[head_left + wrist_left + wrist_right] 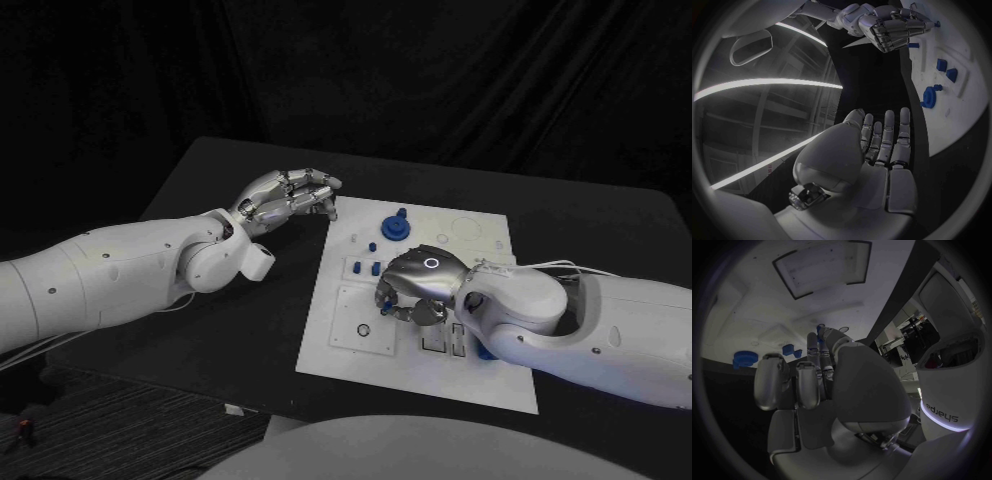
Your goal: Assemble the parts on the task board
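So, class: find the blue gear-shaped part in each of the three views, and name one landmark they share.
Head view: the blue gear-shaped part stands near the task board's far edge, beyond the right hand.
Left wrist view: gear on the board beyond the left hand.
Right wrist view: gear beside the fingers.
Shared landmark: the white board.

Left robot hand (pixel 289 195) empty, fingers extended together; right robot hand (pixel 415 283) curled, fingertips down.

Black table (pixel 216 330) with a matte top, black curtain (pixel 433 70) hanging behind it, dark floor (pixel 58 420) beside the table's near corner
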Controlling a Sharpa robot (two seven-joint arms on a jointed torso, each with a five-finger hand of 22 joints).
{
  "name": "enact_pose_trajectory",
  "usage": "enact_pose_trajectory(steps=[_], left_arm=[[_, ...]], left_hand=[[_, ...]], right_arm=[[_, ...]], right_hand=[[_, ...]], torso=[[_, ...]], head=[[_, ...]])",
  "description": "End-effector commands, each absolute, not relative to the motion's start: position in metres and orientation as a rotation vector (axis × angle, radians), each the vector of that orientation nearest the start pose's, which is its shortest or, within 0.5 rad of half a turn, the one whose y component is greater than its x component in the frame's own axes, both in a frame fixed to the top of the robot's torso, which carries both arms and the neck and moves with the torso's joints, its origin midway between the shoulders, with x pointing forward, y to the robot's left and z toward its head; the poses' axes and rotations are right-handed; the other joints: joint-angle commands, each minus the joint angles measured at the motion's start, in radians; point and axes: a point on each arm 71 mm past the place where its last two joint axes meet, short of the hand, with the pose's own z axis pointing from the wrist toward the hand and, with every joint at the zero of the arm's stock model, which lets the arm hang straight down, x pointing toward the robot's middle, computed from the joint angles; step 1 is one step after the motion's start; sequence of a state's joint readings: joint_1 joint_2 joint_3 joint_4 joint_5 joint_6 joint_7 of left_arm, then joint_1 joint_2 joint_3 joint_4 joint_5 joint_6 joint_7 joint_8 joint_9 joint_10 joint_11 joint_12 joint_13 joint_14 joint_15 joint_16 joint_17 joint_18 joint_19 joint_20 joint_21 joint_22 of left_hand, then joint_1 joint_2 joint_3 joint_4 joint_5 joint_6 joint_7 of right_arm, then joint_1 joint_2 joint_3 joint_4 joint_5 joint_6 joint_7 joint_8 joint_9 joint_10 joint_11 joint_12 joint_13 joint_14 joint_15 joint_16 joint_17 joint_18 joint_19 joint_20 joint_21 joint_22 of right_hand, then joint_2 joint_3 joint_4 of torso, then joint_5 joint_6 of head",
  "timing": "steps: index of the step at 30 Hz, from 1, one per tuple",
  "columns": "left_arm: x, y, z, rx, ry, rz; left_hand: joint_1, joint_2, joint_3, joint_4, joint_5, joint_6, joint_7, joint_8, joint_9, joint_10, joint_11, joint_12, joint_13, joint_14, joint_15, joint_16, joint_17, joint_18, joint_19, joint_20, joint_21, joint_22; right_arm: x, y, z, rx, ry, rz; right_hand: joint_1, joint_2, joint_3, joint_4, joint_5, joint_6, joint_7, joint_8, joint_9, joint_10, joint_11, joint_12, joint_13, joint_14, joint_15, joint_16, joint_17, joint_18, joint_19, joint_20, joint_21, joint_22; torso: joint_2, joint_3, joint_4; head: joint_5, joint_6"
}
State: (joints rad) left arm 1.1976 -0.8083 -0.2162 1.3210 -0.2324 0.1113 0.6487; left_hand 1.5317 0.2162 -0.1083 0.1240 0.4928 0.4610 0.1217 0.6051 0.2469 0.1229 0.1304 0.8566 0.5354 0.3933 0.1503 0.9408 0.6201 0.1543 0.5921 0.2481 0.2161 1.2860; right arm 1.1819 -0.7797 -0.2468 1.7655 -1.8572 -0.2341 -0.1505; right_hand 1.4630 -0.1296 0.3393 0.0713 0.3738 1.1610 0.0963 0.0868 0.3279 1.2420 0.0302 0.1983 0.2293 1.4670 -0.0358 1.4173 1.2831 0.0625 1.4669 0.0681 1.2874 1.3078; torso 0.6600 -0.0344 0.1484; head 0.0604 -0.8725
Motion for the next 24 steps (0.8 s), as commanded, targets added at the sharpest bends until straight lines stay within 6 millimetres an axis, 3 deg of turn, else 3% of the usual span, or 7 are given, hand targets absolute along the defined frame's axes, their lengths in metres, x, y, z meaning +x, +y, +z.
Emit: enact_pose_trajectory(steps=[1,24], left_arm=[[0.4825,0.228,-0.2334,-0.718,1.603,-1.812],[0.4815,0.2246,-0.2344,-0.722,1.622,-1.816]], left_hand=[[-0.001,-0.003,0.008,0.0,0.006,0.004,-0.002,-0.005,-0.002,0.004,-0.002,-0.005,-0.001,-0.003,0.001,-0.006,-0.001,0.013,-0.005,-0.002,-0.007,0.001],[-0.002,-0.003,0.013,-0.002,0.006,0.005,-0.001,-0.005,-0.003,0.002,-0.001,-0.009,-0.004,-0.003,0.002,-0.008,-0.002,0.013,-0.007,-0.002,-0.007,0.002]], right_arm=[[0.378,-0.1044,-0.2439,-0.769,1.701,0.692],[0.3766,-0.1033,-0.2446,-0.77,1.707,0.691]], right_hand=[[0.005,-0.005,-0.001,-0.005,0.0,0.006,0.002,0.004,-0.001,0.005,0.0,0.006,0.0,0.045,-0.006,-0.004,-0.002,-0.001,0.001,-0.002,-0.004,0.182],[0.005,-0.005,-0.001,-0.006,0.0,0.004,0.003,0.001,-0.003,0.003,0.001,0.006,0.001,0.043,-0.006,-0.008,-0.009,0.0,0.0,-0.003,-0.007,0.181]], torso=[[0.0,-0.0001,0.0011],[0.0,-0.0004,0.0016]], head=[[0.001,0.0],[0.005,0.0]])
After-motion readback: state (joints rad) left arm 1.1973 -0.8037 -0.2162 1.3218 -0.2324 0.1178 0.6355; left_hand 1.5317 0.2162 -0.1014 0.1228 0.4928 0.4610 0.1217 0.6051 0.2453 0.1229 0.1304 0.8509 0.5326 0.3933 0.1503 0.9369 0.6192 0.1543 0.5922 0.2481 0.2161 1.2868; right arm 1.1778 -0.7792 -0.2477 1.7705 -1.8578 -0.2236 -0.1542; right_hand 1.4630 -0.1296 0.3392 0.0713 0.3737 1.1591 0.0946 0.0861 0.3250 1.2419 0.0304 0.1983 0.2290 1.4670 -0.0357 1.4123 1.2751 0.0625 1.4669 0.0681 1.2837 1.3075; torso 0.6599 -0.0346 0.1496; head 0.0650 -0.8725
